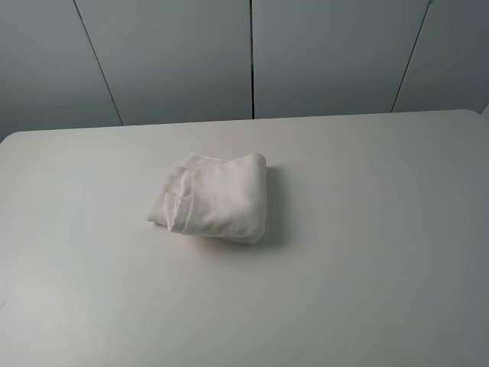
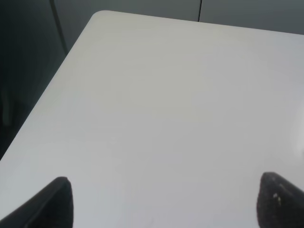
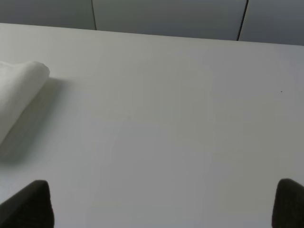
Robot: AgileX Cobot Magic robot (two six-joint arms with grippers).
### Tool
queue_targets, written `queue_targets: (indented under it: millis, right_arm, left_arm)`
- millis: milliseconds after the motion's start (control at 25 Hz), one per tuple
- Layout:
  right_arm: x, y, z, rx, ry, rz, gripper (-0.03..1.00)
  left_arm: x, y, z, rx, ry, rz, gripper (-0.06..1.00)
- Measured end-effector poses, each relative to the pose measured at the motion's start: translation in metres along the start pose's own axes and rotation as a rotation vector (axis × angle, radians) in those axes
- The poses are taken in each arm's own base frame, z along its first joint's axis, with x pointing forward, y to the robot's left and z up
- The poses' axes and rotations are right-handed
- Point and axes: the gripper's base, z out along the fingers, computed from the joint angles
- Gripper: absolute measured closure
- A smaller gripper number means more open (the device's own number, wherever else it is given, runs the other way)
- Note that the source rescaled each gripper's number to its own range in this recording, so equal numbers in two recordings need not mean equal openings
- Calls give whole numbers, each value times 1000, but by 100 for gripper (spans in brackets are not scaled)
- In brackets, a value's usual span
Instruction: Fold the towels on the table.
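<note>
Towel (image 1: 214, 197): white, folded into a compact bundle, lying near the middle of the table (image 1: 367, 290)
Left gripper (image 2: 164, 199): dark fingertips spread wide over bare tabletop near a rounded corner, grasping nothing
Right gripper (image 3: 164, 204): fingertips wide apart, released, above the table; towel's folded edge well off to one side

A flat pale grey panelled wall (image 1: 183, 61) is seen at the back, split by thin dark seams (image 1: 251, 57), one upright and others slanted. The same grey panels (image 3: 166, 16) are caught from the right wrist.
</note>
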Motion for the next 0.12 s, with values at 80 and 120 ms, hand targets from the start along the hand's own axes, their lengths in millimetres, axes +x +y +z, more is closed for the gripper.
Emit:
queue_targets:
  millis: [80, 120]
  right_arm:
    - [0, 0, 0, 0, 0, 0, -3]
    - [0, 0, 0, 0, 0, 0, -3]
  left_arm:
    - [0, 0, 0, 0, 0, 0, -6]
    - [0, 0, 0, 0, 0, 0, -6]
